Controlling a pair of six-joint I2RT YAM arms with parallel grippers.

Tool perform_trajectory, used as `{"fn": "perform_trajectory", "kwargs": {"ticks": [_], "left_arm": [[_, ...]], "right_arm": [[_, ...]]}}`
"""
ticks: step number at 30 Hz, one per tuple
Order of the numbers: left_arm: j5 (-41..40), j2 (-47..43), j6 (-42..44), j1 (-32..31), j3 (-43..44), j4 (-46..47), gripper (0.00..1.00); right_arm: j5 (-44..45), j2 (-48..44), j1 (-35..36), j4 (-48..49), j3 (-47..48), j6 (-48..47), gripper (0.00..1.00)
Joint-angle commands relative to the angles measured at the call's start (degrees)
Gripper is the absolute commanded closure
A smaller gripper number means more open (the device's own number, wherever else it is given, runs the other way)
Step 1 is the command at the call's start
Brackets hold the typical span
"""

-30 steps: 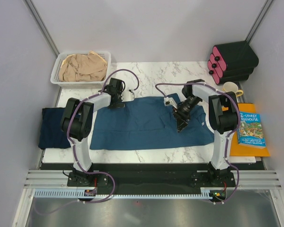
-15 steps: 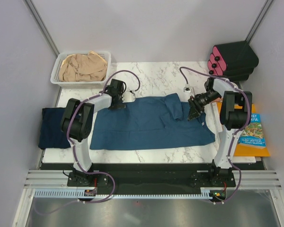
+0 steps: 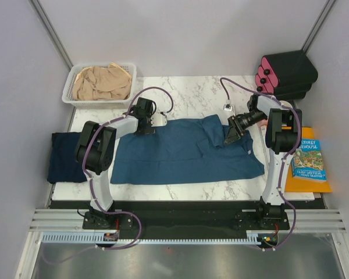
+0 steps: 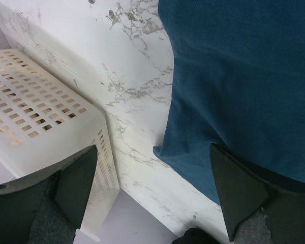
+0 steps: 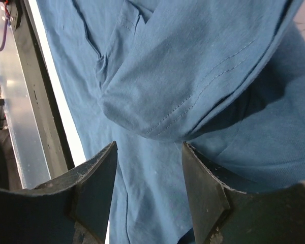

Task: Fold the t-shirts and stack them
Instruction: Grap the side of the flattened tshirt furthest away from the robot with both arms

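Observation:
A teal-blue t-shirt point(image 3: 186, 152) lies spread across the middle of the table, with one sleeve point(image 3: 214, 131) folded inward at its back right. My right gripper point(image 3: 230, 136) hovers open just over that sleeve. In the right wrist view its jaws point(image 5: 150, 147) are apart above the sleeve's stitched hem point(image 5: 193, 66), with nothing between them. My left gripper point(image 3: 143, 125) is wide open at the shirt's back-left corner point(image 4: 244, 76), its fingers straddling the cloth edge point(image 4: 153, 152). A navy t-shirt point(image 3: 67, 156) lies folded at the table's left edge. The beige t-shirt point(image 3: 102, 82) is bunched in the basket.
A white slotted basket point(image 3: 71, 81) stands at the back left, close to my left gripper point(image 4: 40, 127). At the back right are a black case with pink caps point(image 3: 285, 75) and a pale mug point(image 3: 285, 108). A book on an orange sheet point(image 3: 307, 160) lies at the right edge.
My right gripper has drawn back from over the shirt's right half toward the back right, leaving the sleeve folded inward, and its jaws have narrowed a little. The left arm has not moved.

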Motion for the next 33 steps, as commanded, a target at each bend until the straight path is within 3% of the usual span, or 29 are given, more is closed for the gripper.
{"fn": "perform_trajectory", "kwargs": {"ticks": [1, 10, 14, 20, 22, 23, 25, 33], "left_arm": [[3.16, -0.71, 0.07, -0.60, -1.53, -4.09, 0.01], [3.42, -0.80, 0.34, -0.69, -1.44, -4.26, 0.01], [3.51, -0.71, 0.43, -0.69, -1.35, -4.26, 0.01], [3.68, -0.62, 0.60, -0.51, -1.09, -4.18, 0.01], [3.77, -0.45, 0.51, -0.60, -1.00, -4.26, 0.01], [3.86, -0.45, 0.51, -0.60, -0.91, -4.26, 0.01], [3.95, -0.36, 0.51, -0.60, -0.91, -4.18, 0.01], [4.21, -0.45, 0.43, -0.42, -1.26, -3.91, 0.01]], "right_arm": [[-3.90, 1.52, -0.04, 1.47, 1.92, 0.92, 0.39], [-3.90, 1.87, 1.01, 3.93, 0.77, 2.59, 0.41], [-3.99, 1.70, 1.71, 5.07, 0.51, 3.73, 0.47], [-3.81, 1.34, 3.65, 6.13, 0.60, 5.31, 0.66], [-3.55, 1.34, 3.91, 6.39, 0.51, 5.49, 0.76], [-3.29, 1.26, 3.91, 6.39, 0.42, 5.84, 0.87], [-2.58, 0.91, 4.00, 6.48, 0.42, 6.19, 0.99], [2.07, -5.14, 4.09, 6.83, 2.70, 8.65, 1.00]]}}
